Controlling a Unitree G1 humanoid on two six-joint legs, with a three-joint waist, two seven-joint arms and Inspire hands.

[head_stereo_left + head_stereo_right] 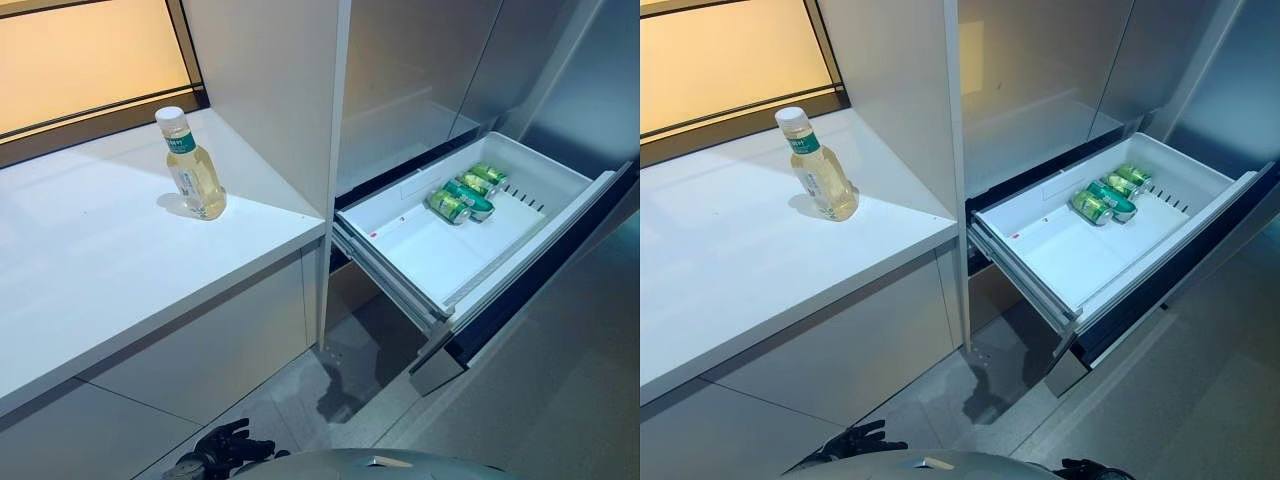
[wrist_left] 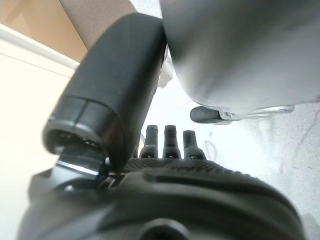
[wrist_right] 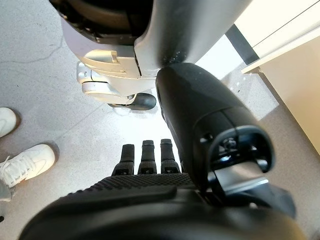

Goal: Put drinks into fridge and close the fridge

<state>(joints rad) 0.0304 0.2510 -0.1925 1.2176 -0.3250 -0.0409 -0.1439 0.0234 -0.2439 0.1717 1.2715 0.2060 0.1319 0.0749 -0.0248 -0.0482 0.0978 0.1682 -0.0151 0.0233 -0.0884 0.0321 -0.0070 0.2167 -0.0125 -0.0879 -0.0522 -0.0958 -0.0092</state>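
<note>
Bottle waiting, fridge drawer open

The clear plastic bottle of yellow drink [image 1: 192,168] is left on the white tabletop [image 1: 90,260], well apart from the white pulled-out fridge drawer [image 1: 440,262]; both hands [image 1: 222,447] [image 1: 1080,467] are held low, relaxed, empty. A tip-over is risked if it is grasped high.

One clear plastic bottle of pale yellow drink with a white cap and green label [image 1: 191,168] stands on one white countertop [image 1: 90,270]. Four green metal cans [image 1: 468,192] lie in one white pull-out fridge drawer [image 1: 430,255] — all side by side. Two dark robot hands show — left hand [image 2: 169,145], right hand [image 3: 145,156]. Two white shoes [image 3: 26,160] of a person.
</note>
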